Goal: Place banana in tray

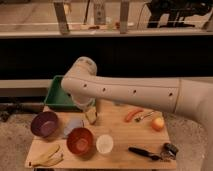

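The pale yellow banana [47, 156] lies with splayed strips on the wooden table's front left corner, in front of the purple bowl. The dark green tray [56, 97] sits at the table's back left, partly hidden by my white arm. My arm reaches in from the right, with its elbow over the tray's right end. My gripper [91, 116] hangs down left of the table's middle, by the tray's front right corner and well behind and to the right of the banana. Nothing shows in it.
A purple bowl [45, 124], a grey-blue item [73, 125] and an orange bowl [80, 141] stand between gripper and banana, with a white cup further right. An orange-red carrot-like piece [132, 115], an orange fruit [158, 123] and a black utensil [142, 152] lie to the right.
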